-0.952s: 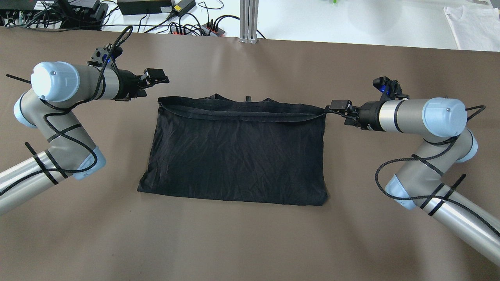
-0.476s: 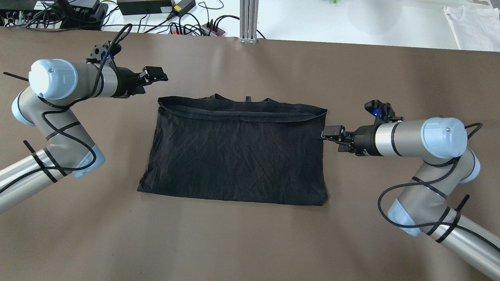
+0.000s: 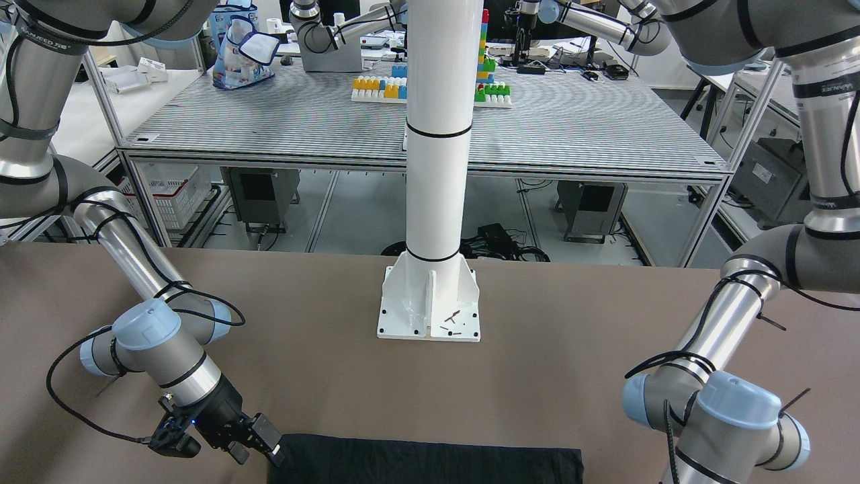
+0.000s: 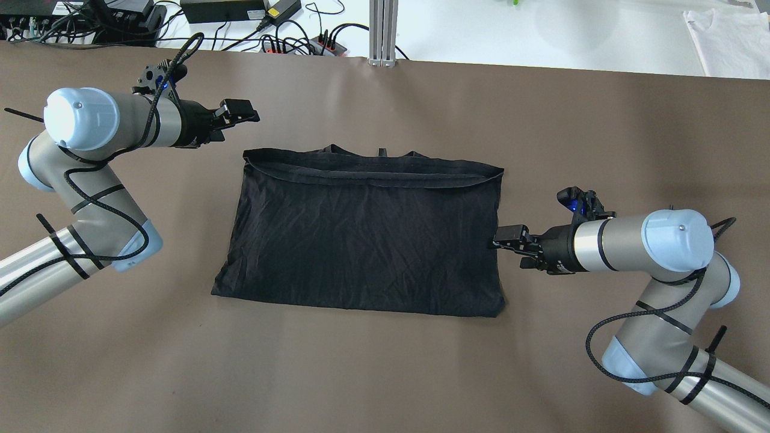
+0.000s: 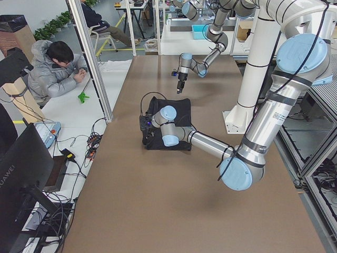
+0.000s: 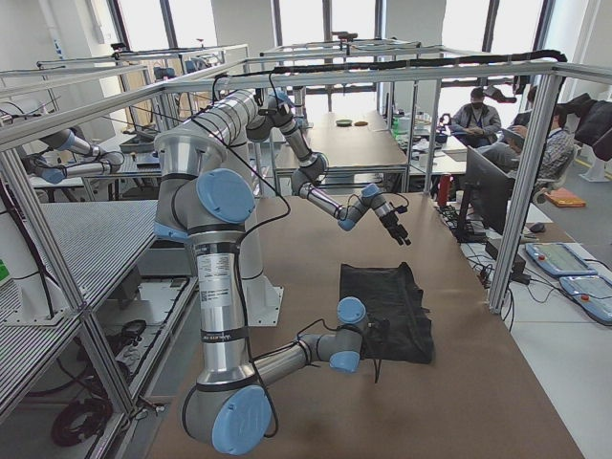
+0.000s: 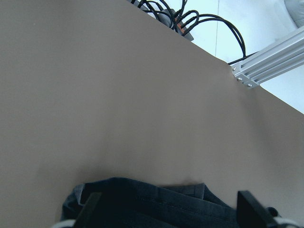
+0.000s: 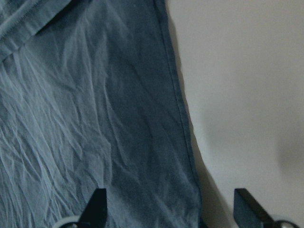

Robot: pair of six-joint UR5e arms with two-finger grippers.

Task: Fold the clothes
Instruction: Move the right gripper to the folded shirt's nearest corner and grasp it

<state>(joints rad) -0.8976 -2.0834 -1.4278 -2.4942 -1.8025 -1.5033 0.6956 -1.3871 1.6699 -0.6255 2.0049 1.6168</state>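
On the brown table [image 4: 385, 373] the black garment [image 4: 361, 234] lies flat, roughly rectangular, with a folded hem band along its far edge and fine wrinkles all over. Right arm comes in from the near right corner of the overhead view, elbow bent back, wrist tilted steeply down at the garment's right side edge. The right gripper [image 4: 500, 240] sits at that edge around mid-length, tips just meeting the cloth outline. Left arm comes in from the near left, forearm doubled back, wrist tilted down toward the table. The left gripper [image 4: 242, 113] sits past the garment's far left corner, with bare table between them. Versus 1.0 s ago: right gripper was at the far right corner by the hem band and has since run along the side edge toward the robot, about half its length. Left gripper has barely shifted and the garment outline is the same. Right jaws are wide: the wrist view shows one fingertip [image 8: 97, 209] over cloth and the other over bare table, with the side edge running between them. Whether it touches the cloth, can't tell. Left jaws are also wide and hold nothing: that wrist view has the garment's far edge low in frame between the two fingertips [image 7: 89, 211], mostly bare table ahead
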